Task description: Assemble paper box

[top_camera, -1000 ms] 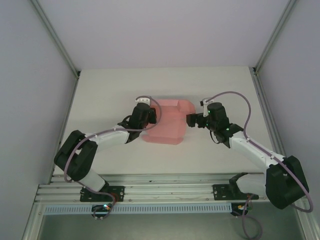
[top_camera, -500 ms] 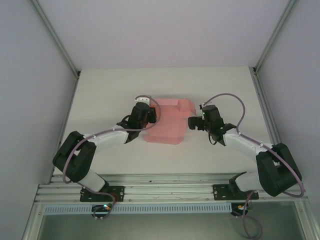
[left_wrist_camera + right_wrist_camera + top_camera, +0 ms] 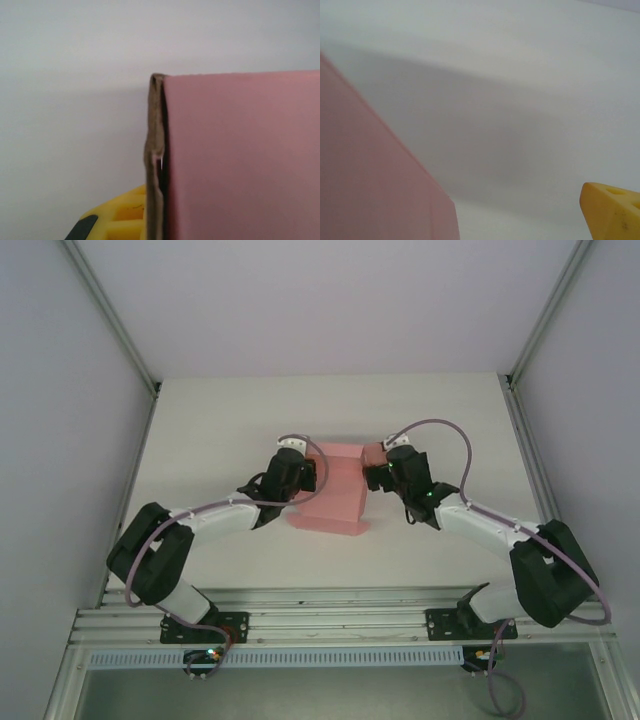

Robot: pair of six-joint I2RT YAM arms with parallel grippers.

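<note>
Paper box (image 3: 335, 498) lies at the middle of the desk (image 3: 210, 430) in the top view, between both arms. The left end effector (image 3: 306, 478) is clamped shut on its 9 o'clock edge. The right end effector (image 3: 373, 477), spread wide and empty, sits just beside its 2 o'clock corner.

Left wrist view: the card's edge stands upright above a yellow pad (image 3: 122, 222).

Right wrist view: pink card fills 8 o'clock, well apart from the yellow fingertip (image 3: 615, 210) at 5 o'clock.
</note>
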